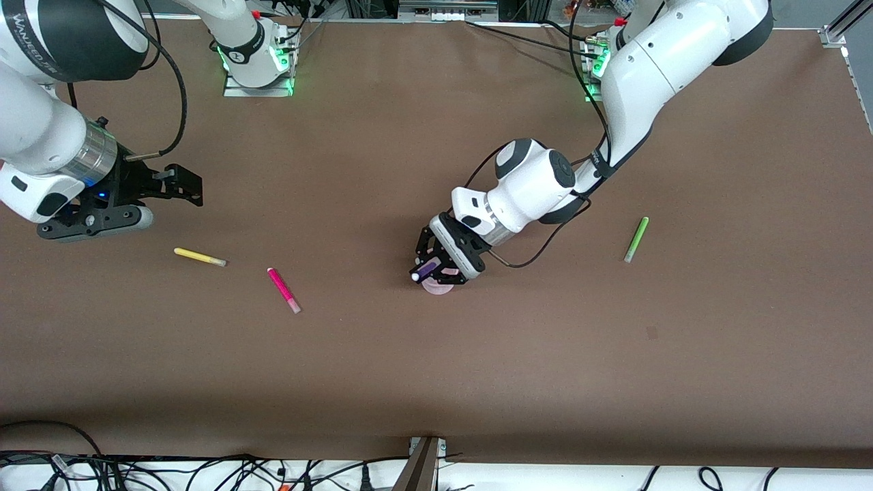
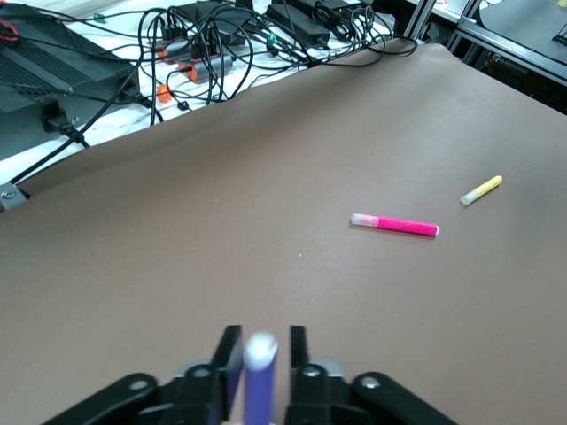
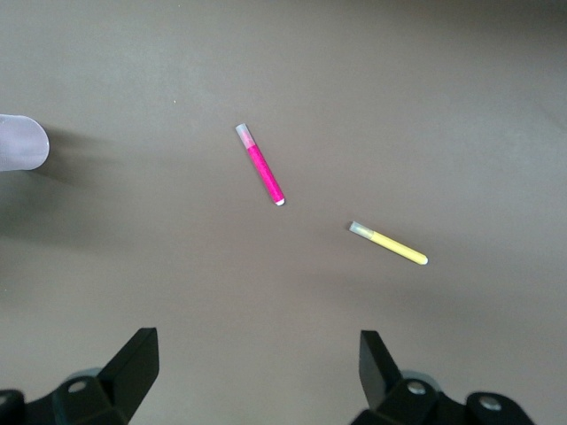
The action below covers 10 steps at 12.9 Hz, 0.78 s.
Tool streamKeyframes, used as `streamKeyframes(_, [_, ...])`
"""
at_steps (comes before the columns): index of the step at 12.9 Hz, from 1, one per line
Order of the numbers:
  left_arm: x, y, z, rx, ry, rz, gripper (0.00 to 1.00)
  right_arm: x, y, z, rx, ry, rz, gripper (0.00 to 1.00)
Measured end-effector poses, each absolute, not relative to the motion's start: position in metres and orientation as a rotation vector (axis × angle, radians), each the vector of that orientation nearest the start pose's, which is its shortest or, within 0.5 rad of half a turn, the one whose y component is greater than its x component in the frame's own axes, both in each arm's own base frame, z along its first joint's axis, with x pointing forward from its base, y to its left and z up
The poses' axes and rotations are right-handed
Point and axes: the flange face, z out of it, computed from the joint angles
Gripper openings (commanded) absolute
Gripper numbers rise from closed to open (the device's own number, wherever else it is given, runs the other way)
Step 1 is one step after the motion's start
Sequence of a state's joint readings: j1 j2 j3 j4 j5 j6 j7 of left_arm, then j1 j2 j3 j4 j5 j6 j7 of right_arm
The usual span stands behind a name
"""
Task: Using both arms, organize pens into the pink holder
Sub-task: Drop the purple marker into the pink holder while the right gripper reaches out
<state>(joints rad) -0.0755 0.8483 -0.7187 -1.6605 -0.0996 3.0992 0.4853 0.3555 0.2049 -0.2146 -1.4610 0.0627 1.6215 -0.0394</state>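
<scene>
My left gripper (image 1: 431,271) hangs low over the pink holder (image 1: 436,289) in the middle of the table. A purple pen (image 1: 426,271) (image 2: 260,381) stands tilted between its fingers, pale cap up. The jaws are slightly parted, with a thin gap on each side of the pen. The holder is mostly hidden under the gripper. The magenta pen (image 1: 283,290) (image 3: 261,166) and yellow pen (image 1: 199,257) (image 3: 388,243) lie flat toward the right arm's end. My right gripper (image 1: 194,187) (image 3: 257,350) hovers open and empty above the table beside the yellow pen. A green pen (image 1: 636,239) lies toward the left arm's end.
The brown table top (image 1: 436,382) is bare nearer the front camera. Loose cables (image 1: 204,474) and power bricks (image 2: 53,71) lie off the table's front edge. A grey metal bracket (image 1: 423,464) sticks up at the middle of that edge.
</scene>
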Motion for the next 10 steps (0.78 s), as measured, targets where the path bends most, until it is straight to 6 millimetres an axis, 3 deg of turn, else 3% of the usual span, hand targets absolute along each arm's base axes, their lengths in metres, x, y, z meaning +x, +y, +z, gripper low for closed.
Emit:
streamKeyframes(3, [0.598,-0.420,0.285,2.256,-0.918,0.861,1.00,0.619,0.108,0.558,-3.113,-0.279,-0.015,1.00])
streamKeyframes(6, [0.605,-0.409,0.298,2.244,-0.899,0.777,1.00,0.634,0.113,0.521,-3.128,-0.279,0.039,1.00])
streamKeyframes(10, [0.625,-0.361,0.347,2.202,-0.870,0.565,1.00,0.648,0.122,0.474,-3.136,-0.345,0.111,1.00])
